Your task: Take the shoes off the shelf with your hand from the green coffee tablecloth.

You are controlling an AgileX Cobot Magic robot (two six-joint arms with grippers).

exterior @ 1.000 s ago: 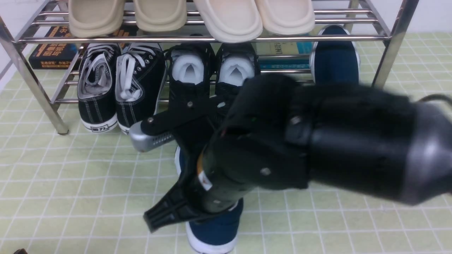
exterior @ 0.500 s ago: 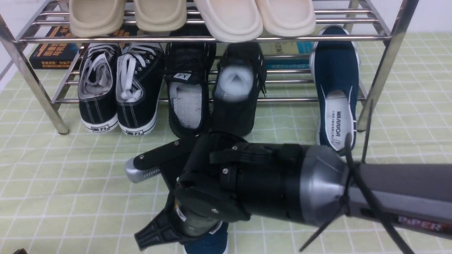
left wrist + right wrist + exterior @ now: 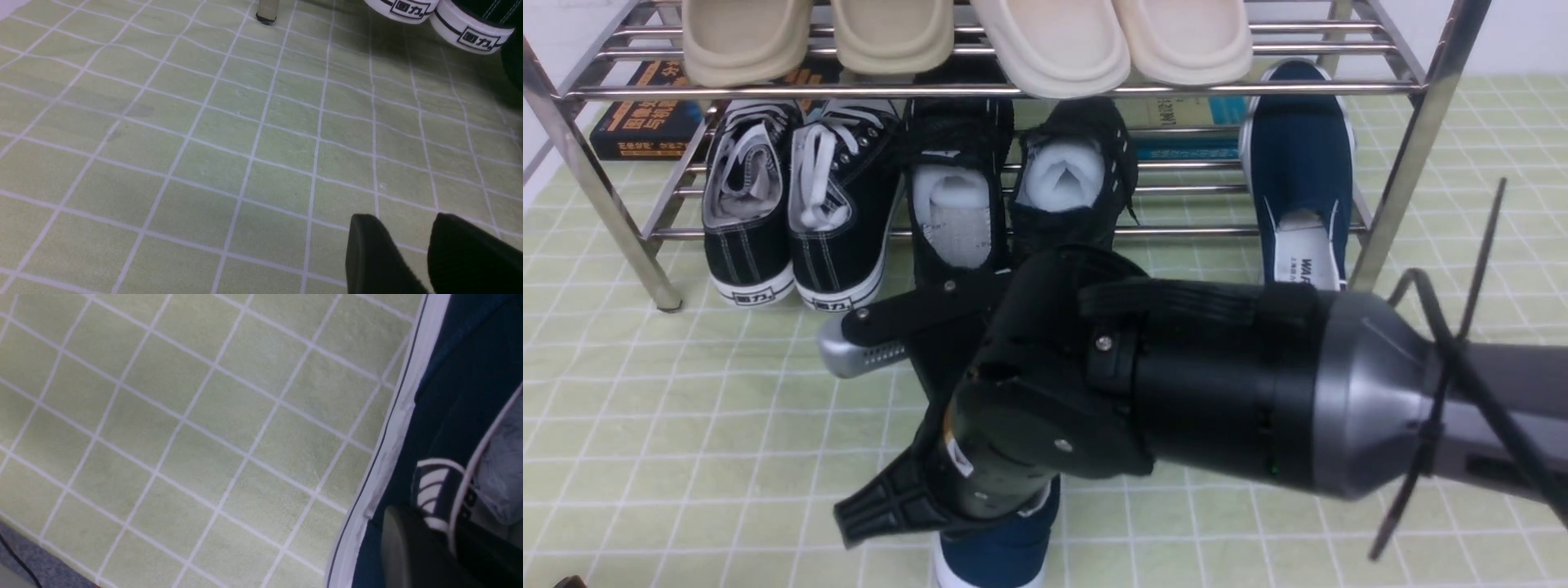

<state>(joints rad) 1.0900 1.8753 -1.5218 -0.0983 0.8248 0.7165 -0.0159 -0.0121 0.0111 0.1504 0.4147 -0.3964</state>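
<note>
My right gripper (image 3: 931, 514) is shut on one navy-blue shoe (image 3: 1001, 559). It hangs low over the green tablecloth (image 3: 686, 425), in front of the shelf (image 3: 1421, 139). In the right wrist view the gripper (image 3: 445, 547) pinches the shoe's (image 3: 449, 396) side wall, one finger outside and one inside beside the white paper. The bulky black arm (image 3: 1217, 392) hides most of that shoe. The other navy shoe (image 3: 1298, 155) lies on the shelf's lower tier at the right, its heel behind the arm. My left gripper (image 3: 402, 232) hovers open over bare cloth.
Beige slippers (image 3: 1045, 41) fill the upper tier. Black lace-up sneakers (image 3: 792, 204) and all-black shoes (image 3: 1013, 188) sit on the lower tier, with books (image 3: 645, 114) behind. A steel shelf leg (image 3: 267, 10) and the white sneaker heels (image 3: 470, 34) show in the left wrist view.
The right arm has pulled back from the shelf and swung lower, keeping the navy shoe in its grip. The all-black shoes in the middle have shifted on the rack.
</note>
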